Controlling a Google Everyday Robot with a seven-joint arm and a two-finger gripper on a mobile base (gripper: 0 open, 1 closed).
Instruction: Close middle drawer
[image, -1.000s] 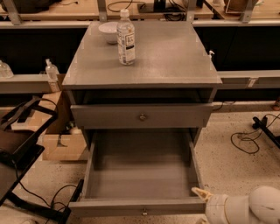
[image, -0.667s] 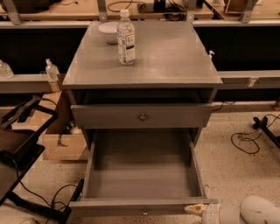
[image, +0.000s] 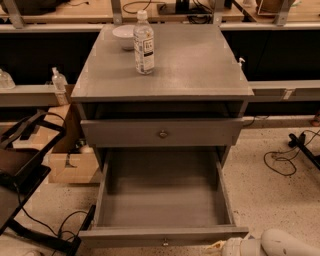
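The middle drawer (image: 162, 200) is a wide, deep grey box pulled far out of the grey cabinet (image: 165, 65), and it is empty inside. Its low front panel (image: 125, 236) runs along the bottom of the view, with a small brass knob (image: 165, 243) at its centre. My gripper (image: 220, 246) is at the bottom edge of the view, just outside the front panel's right end. The white arm (image: 280, 244) trails off to the right. Above, the taller-fronted drawer (image: 162, 132) stands slightly out.
A water bottle (image: 144, 42) and a white bowl (image: 123, 36) stand on the cabinet top. A cardboard box (image: 70, 162) and a black frame with cables (image: 22, 165) are on the left. Black cables (image: 287, 157) lie on the floor to the right.
My gripper and arm have moved down and a little left, from beside the drawer's front right corner to the bottom edge of the view. The drawer has not visibly moved.
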